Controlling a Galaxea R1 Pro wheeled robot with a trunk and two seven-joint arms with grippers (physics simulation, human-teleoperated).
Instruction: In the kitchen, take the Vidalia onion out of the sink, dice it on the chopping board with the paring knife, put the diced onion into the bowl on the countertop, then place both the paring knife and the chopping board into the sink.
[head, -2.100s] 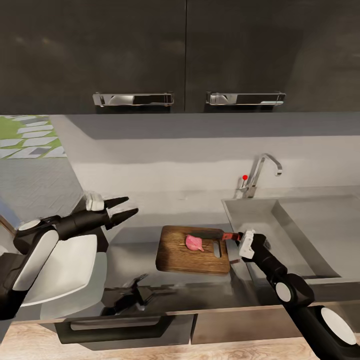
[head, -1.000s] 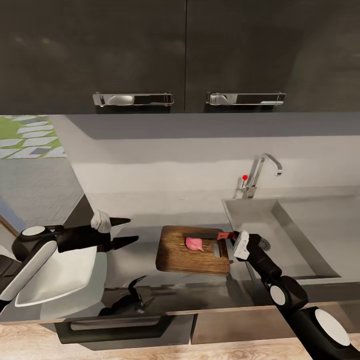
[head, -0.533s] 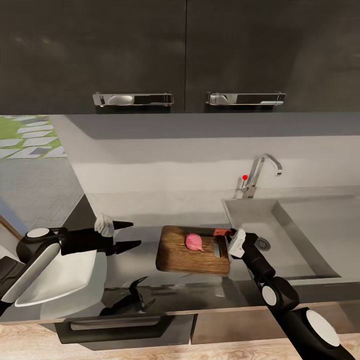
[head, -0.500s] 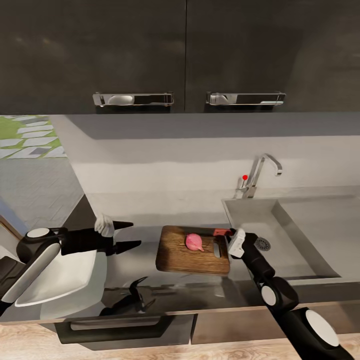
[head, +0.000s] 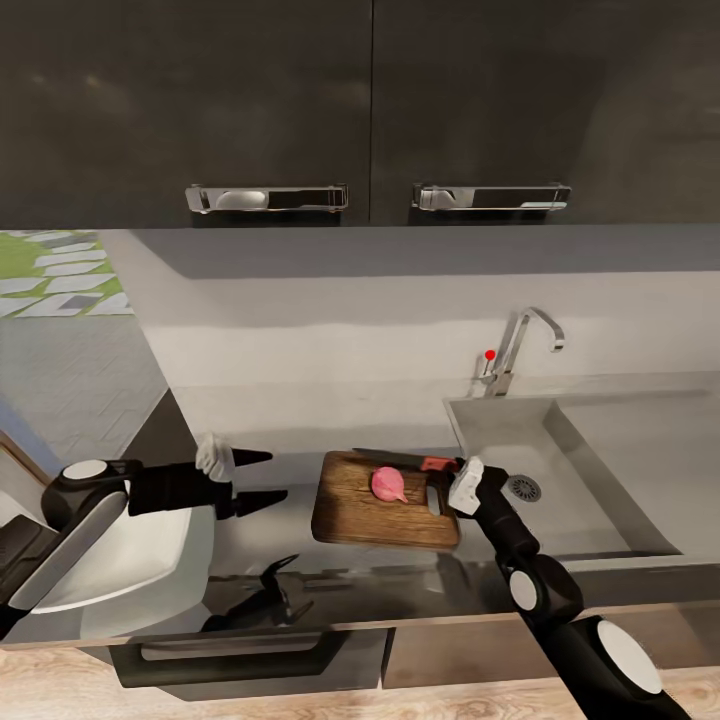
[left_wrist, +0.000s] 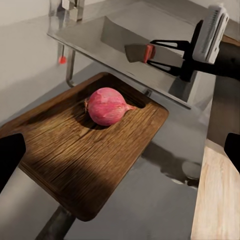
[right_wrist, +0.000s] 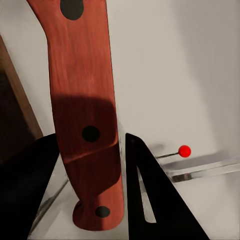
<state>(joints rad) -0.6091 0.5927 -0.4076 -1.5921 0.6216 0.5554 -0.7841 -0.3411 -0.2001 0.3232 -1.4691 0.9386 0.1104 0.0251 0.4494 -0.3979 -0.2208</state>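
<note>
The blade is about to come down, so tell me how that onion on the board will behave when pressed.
The Vidalia onion is rounded and rests loose on the flat chopping board, so it will probably roll or skid under a sideways push. Nothing steadies it: the left tool sits open off the board. Its skin looks smooth, so the paring knife may slip off-centre.

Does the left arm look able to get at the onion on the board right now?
Probably yes. The left gripper is open, beside the board and aimed at the onion, with bare countertop between; the knife is beyond the onion.
</note>
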